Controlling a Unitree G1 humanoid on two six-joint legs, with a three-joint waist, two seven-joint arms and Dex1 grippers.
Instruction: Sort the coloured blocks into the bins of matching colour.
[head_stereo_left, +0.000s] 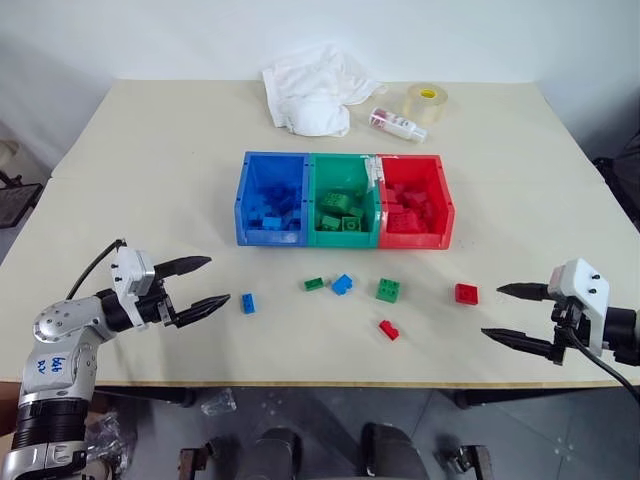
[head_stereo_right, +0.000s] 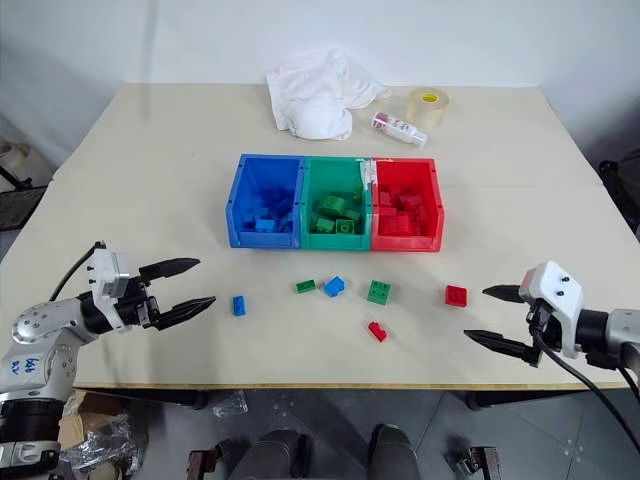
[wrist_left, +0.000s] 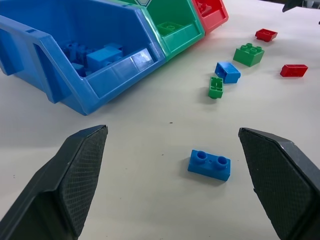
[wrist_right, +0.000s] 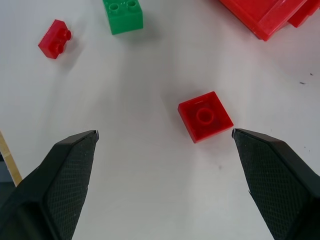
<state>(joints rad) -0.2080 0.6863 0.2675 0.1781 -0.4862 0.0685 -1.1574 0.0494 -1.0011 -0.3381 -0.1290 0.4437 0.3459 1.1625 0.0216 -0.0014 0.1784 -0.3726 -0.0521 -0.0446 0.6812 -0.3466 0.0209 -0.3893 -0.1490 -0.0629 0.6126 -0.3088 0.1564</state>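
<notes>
**Head views: both arms low at the table's near edge, pincers spread, nothing held**

Left eye view first. We see the left gripper (head_stereo_left: 205, 283) at the near left of the beige wooden table (head_stereo_left: 150, 170), forearm coming in from the left edge, fingers about level and aimed rightward at the loose bricks. Its two black fingers are spread wide with nothing between them. The small blue two-stud plastic brick (head_stereo_left: 247, 303) lies just beyond the fingertips, not touching; in the left wrist view it sits on the table between the finger lines (wrist_left: 209, 164).

We see the right gripper (head_stereo_left: 506, 314) at the near right, forearm entering from the right edge, fingers aimed leftward and tilted down toward the tabletop. Fingers are also spread wide and empty. The flat red square plastic brick (head_stereo_left: 466, 293) lies just ahead of it; the right wrist view shows it between the finger lines, clear of both (wrist_right: 205, 116).

Other loose bricks in a rough row between the arms: small green brick (head_stereo_left: 314, 284), tilted blue brick (head_stereo_left: 342, 284), green four-stud brick (head_stereo_left: 388, 290), small red brick (head_stereo_left: 389, 330) nearest the table edge.

The joined plastic bins sit mid-table behind the row: blue bin (head_stereo_left: 243, 195), green bin (head_stereo_left: 342, 164), red bin (head_stereo_left: 446, 205), each with bricks of its own colour inside.

Far side: crumpled white cloth (head_stereo_left: 312, 92), clear tape roll (head_stereo_left: 426, 101), small bottle (head_stereo_left: 397, 125).
</notes>
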